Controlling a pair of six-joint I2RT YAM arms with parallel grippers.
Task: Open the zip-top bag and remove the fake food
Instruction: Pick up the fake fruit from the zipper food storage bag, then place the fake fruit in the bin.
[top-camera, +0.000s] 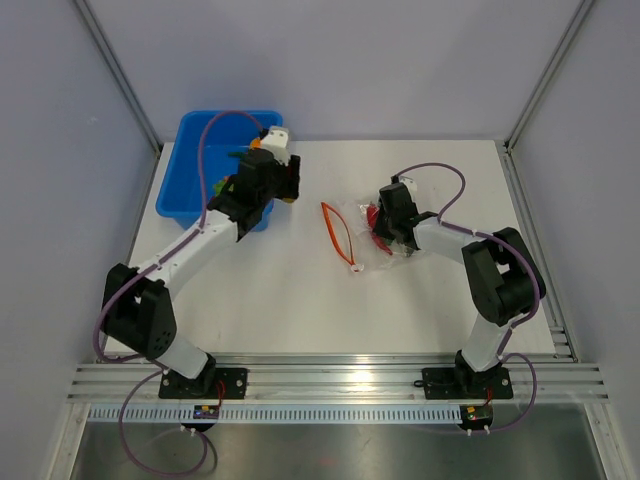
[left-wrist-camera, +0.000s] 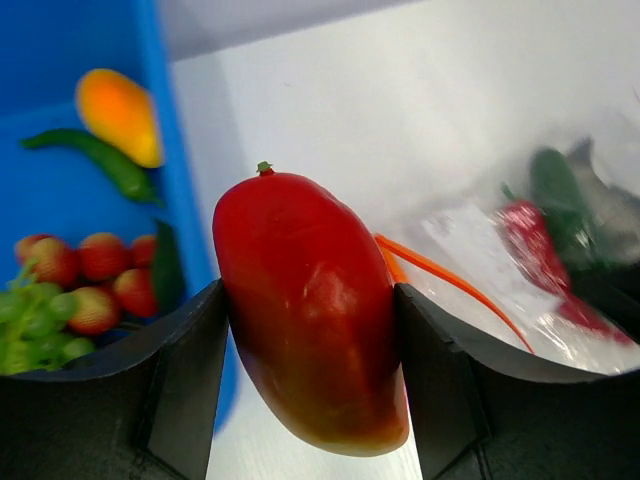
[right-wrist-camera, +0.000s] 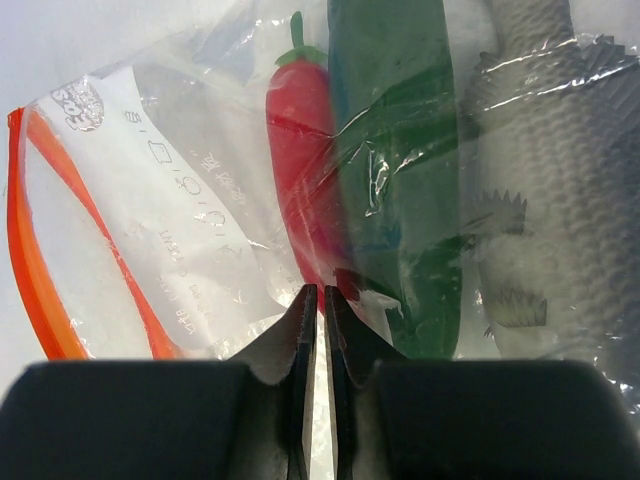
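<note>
The zip-top bag (top-camera: 372, 232) lies crinkled mid-table, its orange-red zip strip (top-camera: 338, 235) spread open toward the left. My right gripper (right-wrist-camera: 322, 295) is shut on a fold of the clear bag (right-wrist-camera: 180, 200) near its middle. A red chili (right-wrist-camera: 305, 150), a green cucumber (right-wrist-camera: 395, 150) and a grey fish (right-wrist-camera: 545, 200) lie inside the film. My left gripper (left-wrist-camera: 312, 305) is shut on a red fake fruit (left-wrist-camera: 310, 310), held above the table beside the blue tub (top-camera: 200, 180). From above, the left gripper (top-camera: 286, 185) hangs at the tub's right wall.
The blue tub (left-wrist-camera: 160, 150) holds a yellow-orange fruit (left-wrist-camera: 120, 115), a green pepper (left-wrist-camera: 100, 160), strawberries (left-wrist-camera: 90, 270) and green grapes (left-wrist-camera: 30, 330). Grey walls and metal rails enclose the white table (top-camera: 300, 300).
</note>
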